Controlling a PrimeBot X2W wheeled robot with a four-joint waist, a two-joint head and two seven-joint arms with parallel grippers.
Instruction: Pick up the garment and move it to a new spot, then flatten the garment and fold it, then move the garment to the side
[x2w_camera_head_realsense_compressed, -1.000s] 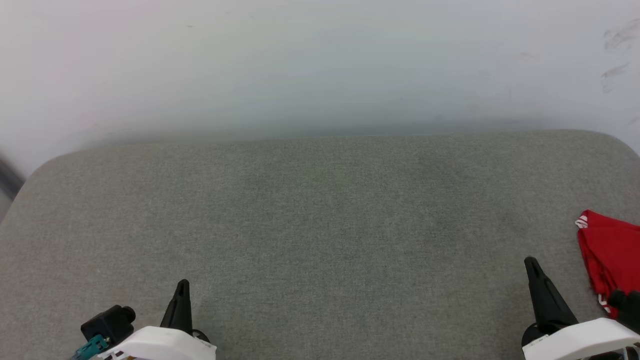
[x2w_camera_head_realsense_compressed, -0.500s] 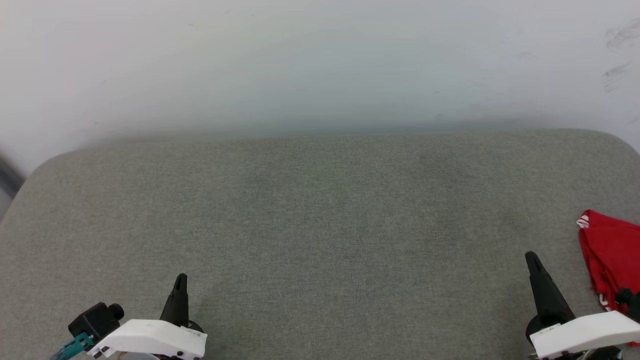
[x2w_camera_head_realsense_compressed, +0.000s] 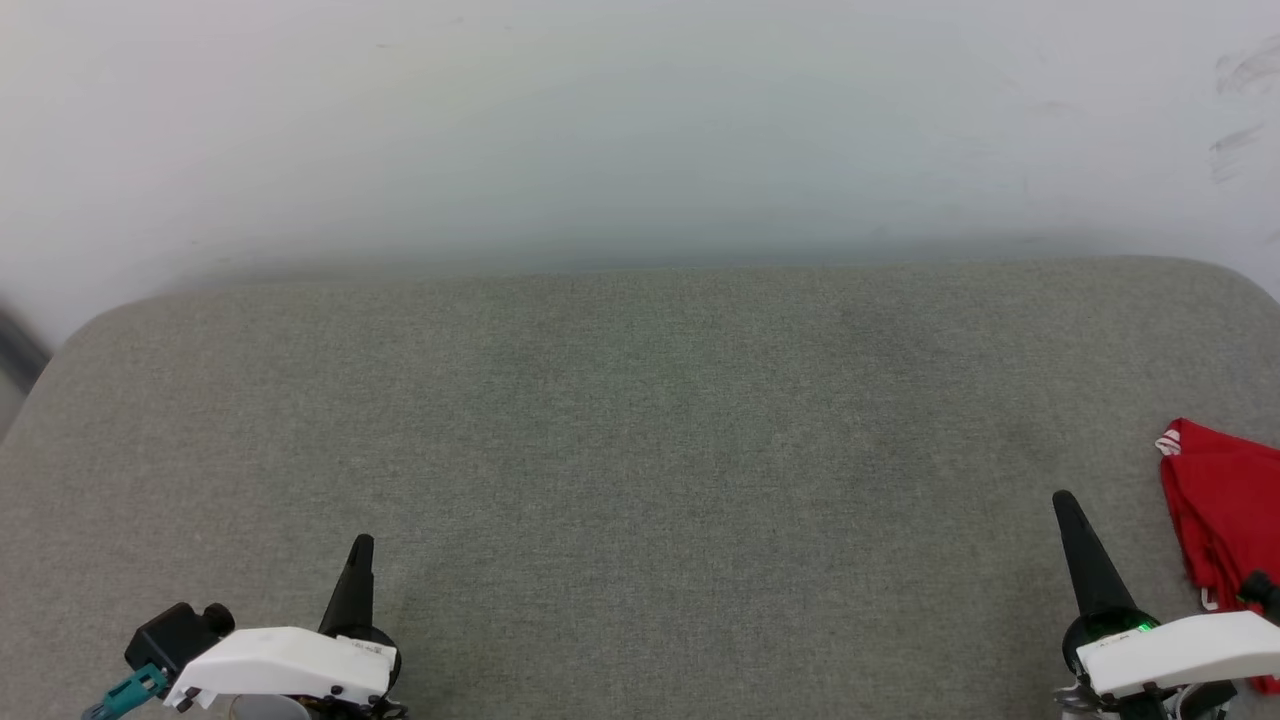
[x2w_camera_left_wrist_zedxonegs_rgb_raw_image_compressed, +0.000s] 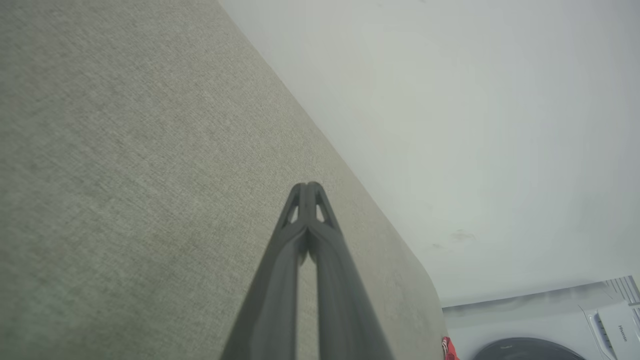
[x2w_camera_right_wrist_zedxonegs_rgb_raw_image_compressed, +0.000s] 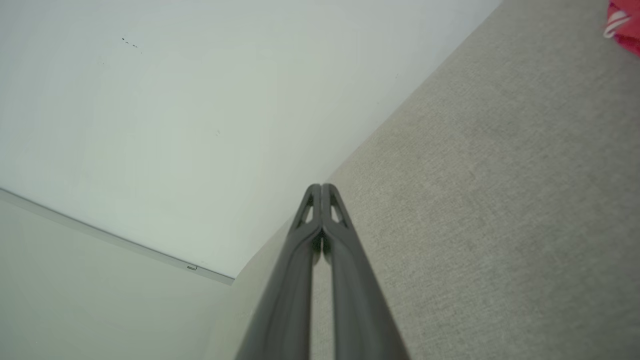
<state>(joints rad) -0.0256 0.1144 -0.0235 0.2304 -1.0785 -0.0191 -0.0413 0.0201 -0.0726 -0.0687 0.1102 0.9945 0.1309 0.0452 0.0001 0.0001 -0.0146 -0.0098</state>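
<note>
Seeing garment (x2w_camera_head_realsense_compressed: 1220, 510) bunched at right edge of grey cushion (x2w_camera_head_realsense_compressed: 640, 420), just right of right gripper (x2w_camera_head_realsense_compressed: 1062, 500), fingertips clear of it. Clamped shut, empty; same for left gripper (x2w_camera_head_realsense_compressed: 362, 545), well apart.

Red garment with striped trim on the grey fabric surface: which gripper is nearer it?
Right. The right gripper sits close beside the red garment, on its left; the left gripper is far off across the grey fabric surface.
</note>
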